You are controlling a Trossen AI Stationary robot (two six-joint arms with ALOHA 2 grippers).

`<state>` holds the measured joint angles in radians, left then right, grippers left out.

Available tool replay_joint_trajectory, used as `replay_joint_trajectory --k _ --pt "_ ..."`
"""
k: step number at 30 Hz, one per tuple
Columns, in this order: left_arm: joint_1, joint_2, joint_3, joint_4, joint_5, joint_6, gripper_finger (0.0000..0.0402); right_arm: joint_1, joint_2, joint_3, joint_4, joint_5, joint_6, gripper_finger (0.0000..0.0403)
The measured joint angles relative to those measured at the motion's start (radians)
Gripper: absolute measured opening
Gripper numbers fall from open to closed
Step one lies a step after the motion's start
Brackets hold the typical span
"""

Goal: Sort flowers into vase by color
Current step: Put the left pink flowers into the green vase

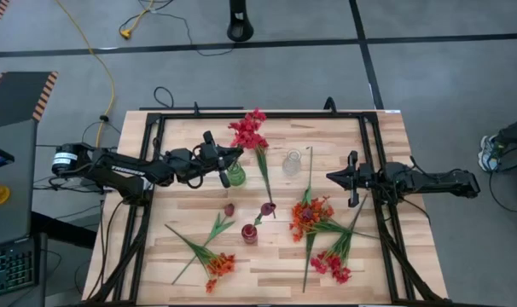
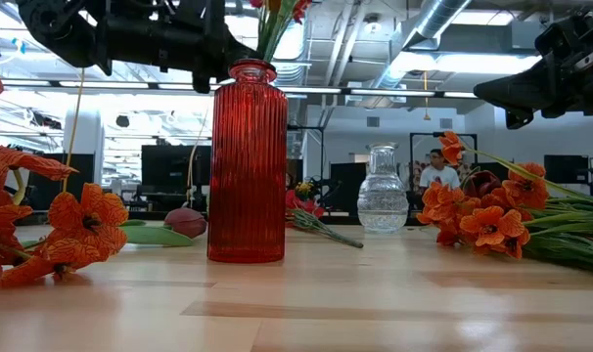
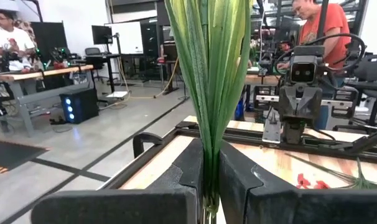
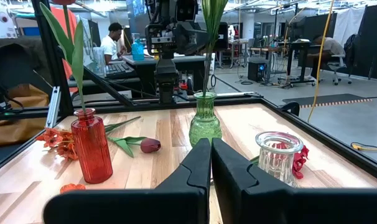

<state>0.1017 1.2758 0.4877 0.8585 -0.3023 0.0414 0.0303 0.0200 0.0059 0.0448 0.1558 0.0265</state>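
My left gripper (image 1: 231, 160) (image 3: 210, 180) hovers just above the green vase (image 1: 235, 176) (image 4: 204, 124) and is shut on an upright flower stalk (image 3: 208, 93). Pinkish-red blooms (image 1: 248, 130) show just beyond that vase. I cannot tell which belong to the held stalk. A red vase (image 2: 245, 161) (image 4: 91, 146) holds a leafy stem. The clear vase (image 1: 291, 164) (image 4: 279, 155) stands without a stem in it. My right gripper (image 1: 331, 177) (image 4: 210, 165) is shut and touches nothing, hovering over the table's right part. My left gripper pinches a bundle of green stalk and long leaves (image 3: 210, 134) between its two fingers. The fingers lie level, coming from the table's left, across the stalk. The stalk stands upright, and its lower end (image 4: 206, 74) reaches down into the green vase's mouth.
Orange clusters (image 1: 310, 217) (image 1: 217, 266) and a pinkish-red one (image 1: 334, 266) lie on the near half of the table with long stems. A maroon bud (image 1: 229, 208) (image 4: 150, 145) lies near the red vase. A black frame (image 1: 156, 170) rims the table. People sit in the room beyond.
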Motion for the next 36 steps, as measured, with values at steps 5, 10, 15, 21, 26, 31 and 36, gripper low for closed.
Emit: replay_joint_trajectory --k 5,10,15,21,26,31,36 --pt "0.000 0.000 0.000 -0.019 0.000 0.001 0.0017 0.000 0.000 0.000 0.000 0.000 0.000 0.0043" --pt "0.000 0.000 0.000 -0.025 0.000 0.025 0.0026 0.000 0.000 0.000 0.000 0.000 0.000 0.0043" --pt "0.000 0.000 0.000 -0.042 0.000 0.014 0.0062 0.000 0.000 0.000 0.000 0.000 0.000 0.0043" --pt "0.000 0.000 0.000 -0.041 0.000 0.025 0.0128 0.000 0.000 0.000 0.000 0.000 0.000 0.0043" --pt "0.000 0.000 0.000 -0.041 -0.031 0.026 0.0180 0.000 0.000 0.000 0.004 0.002 0.001 0.0043" --pt "0.000 0.000 0.000 -0.041 -0.081 0.026 0.0219 0.000 0.000 0.000 0.009 0.006 0.002 0.0043" --pt "0.000 -0.049 0.001 -0.114 -0.080 0.041 0.0237 0.000 0.000 0.000 0.012 0.009 0.056 0.0045"
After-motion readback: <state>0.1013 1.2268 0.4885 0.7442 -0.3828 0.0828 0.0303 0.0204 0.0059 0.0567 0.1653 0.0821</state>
